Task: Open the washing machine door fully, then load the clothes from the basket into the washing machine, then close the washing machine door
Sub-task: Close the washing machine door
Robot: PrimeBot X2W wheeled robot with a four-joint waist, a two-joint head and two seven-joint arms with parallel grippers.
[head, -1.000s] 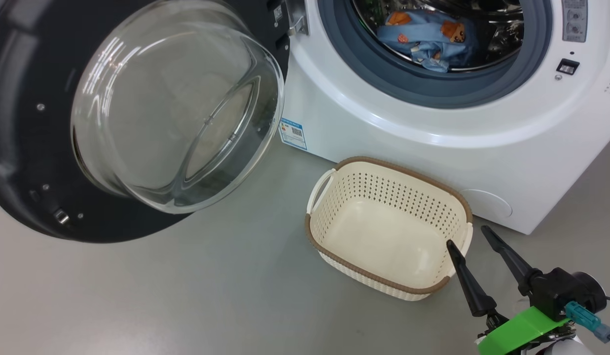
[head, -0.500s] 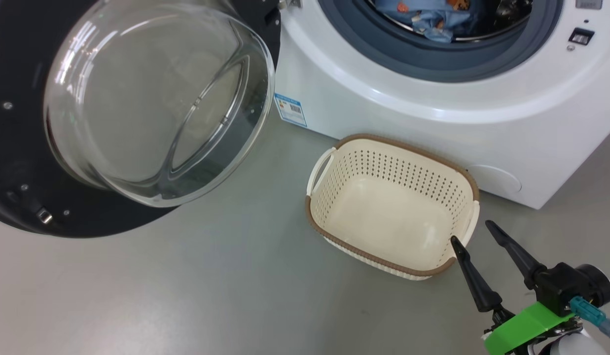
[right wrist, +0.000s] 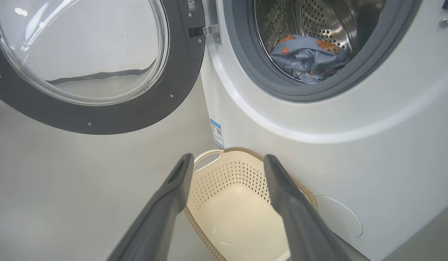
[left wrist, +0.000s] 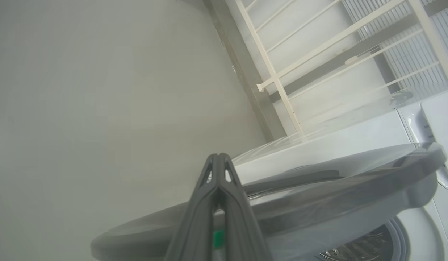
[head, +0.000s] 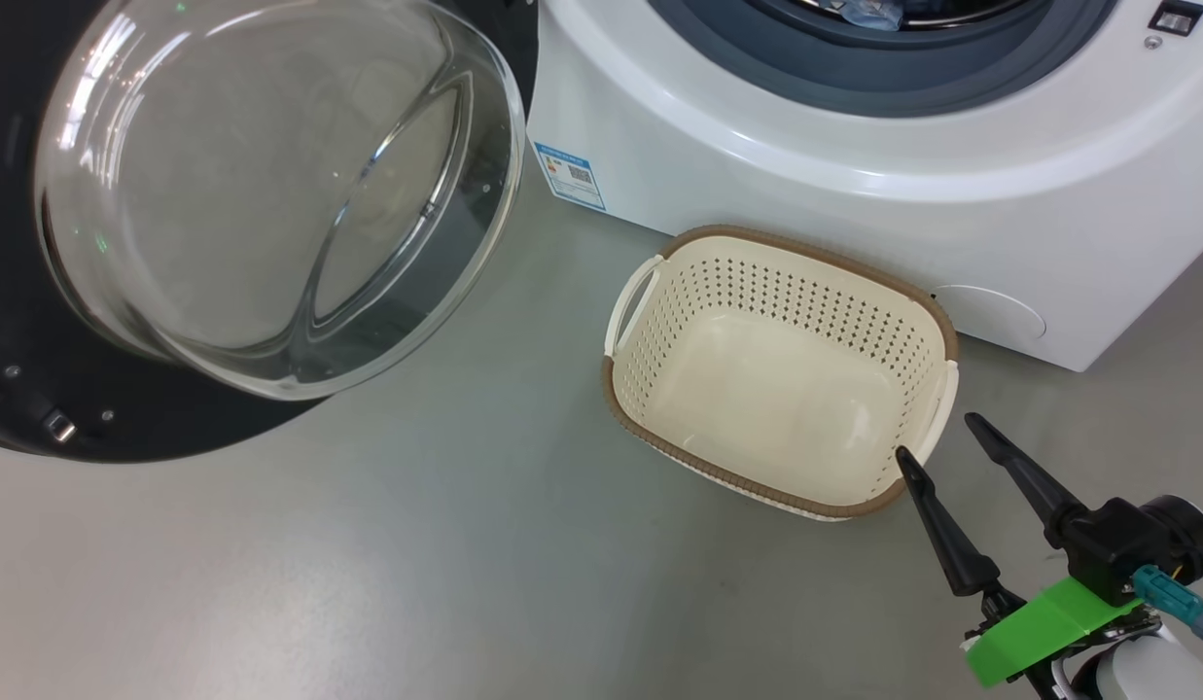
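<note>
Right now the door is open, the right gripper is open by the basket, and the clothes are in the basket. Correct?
Not quite. The basket is empty. The clothes lie inside the machine, as the right wrist view shows. The rest holds: the door is open, and the right gripper is open by the basket.

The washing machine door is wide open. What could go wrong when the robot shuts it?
The clothes lie low at the drum's front, near the grey rubber ring, so the washing machine door might pinch a fold. The shut left gripper points past the door's rim; thin tips might slip when pushing. The open right gripper hangs by the basket and could nudge it.
</note>
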